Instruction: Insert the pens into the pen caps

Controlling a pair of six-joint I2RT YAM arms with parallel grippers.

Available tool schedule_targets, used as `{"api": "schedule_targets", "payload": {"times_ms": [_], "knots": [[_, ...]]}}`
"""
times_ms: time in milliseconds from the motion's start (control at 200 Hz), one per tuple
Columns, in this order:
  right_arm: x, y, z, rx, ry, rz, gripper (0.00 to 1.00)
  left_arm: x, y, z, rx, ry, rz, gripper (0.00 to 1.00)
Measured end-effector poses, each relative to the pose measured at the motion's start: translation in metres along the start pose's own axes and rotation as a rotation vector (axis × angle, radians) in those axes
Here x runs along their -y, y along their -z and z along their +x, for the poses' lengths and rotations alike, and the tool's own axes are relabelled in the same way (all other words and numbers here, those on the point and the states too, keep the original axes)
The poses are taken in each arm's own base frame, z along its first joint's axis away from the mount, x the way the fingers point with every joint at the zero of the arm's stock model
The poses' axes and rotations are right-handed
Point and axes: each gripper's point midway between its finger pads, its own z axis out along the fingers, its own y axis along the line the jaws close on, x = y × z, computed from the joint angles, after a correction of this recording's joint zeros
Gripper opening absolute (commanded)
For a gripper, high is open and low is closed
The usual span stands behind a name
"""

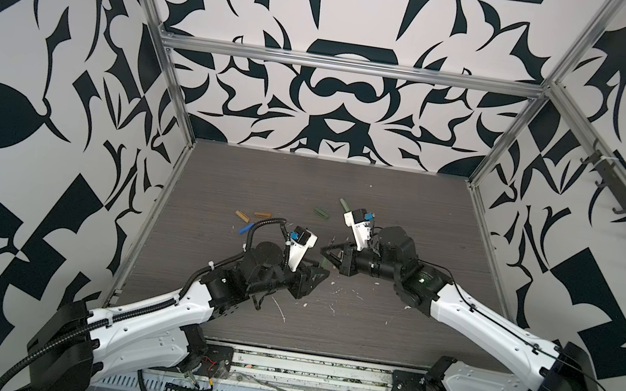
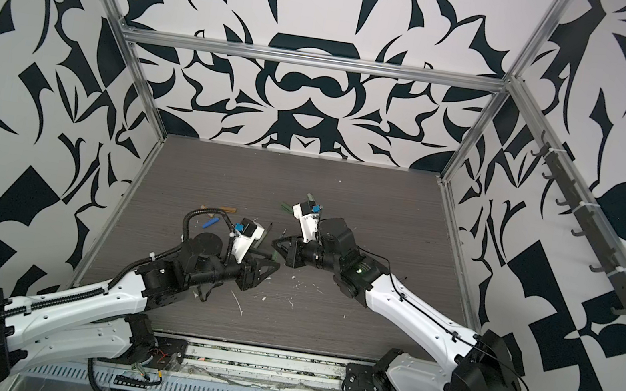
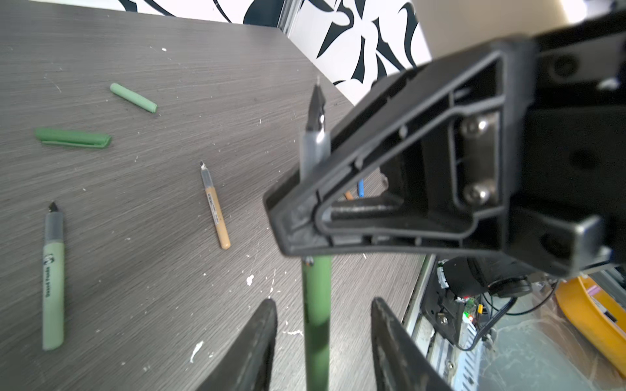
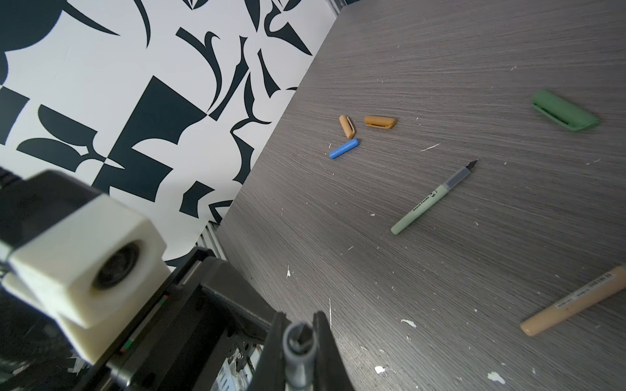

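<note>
Fingers [image 3: 261,338] of left gripper [image 3: 321,301] spread, clear gaps both sides of green pen [image 3: 316,287]; right gripper [image 4: 300,326] pinches its grey neck, held off table [image 1: 386,199] near middle. Pale pen [image 3: 53,287], tan pen [image 3: 215,210], green cap [image 3: 72,138], pale cap [image 3: 133,98] lie loose nearby; blue cap [image 4: 343,148], tan cap [image 4: 347,127], brown cap [image 4: 379,122] grouped toward left side. Far strip of table open. Grey woodgrain top, white flecks [image 3: 250,279] up front. Patterned walls [image 1: 317,100] close three sides.
</note>
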Motion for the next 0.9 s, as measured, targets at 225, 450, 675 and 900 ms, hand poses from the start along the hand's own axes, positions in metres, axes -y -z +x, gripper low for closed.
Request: {"api": "schedule_targets", "payload": {"times_ms": [225,450,675,900], "knots": [[-0.005,-0.001,-0.002,0.008,-0.003,-0.022,0.00,0.000,-0.003,0.002,-0.003,0.019,0.016,0.27],[-0.007,-0.004,-0.003,0.006,-0.017,-0.042,0.00,-0.005,-0.003,0.007,-0.007,0.027,0.013,0.11],[-0.008,-0.007,-0.002,-0.005,-0.045,-0.049,0.39,-0.010,0.001,0.005,0.011,0.029,-0.012,0.06],[-0.017,0.020,-0.033,0.079,-0.016,0.049,0.43,-0.031,0.034,-0.015,0.147,0.036,-0.160,0.05]]}}
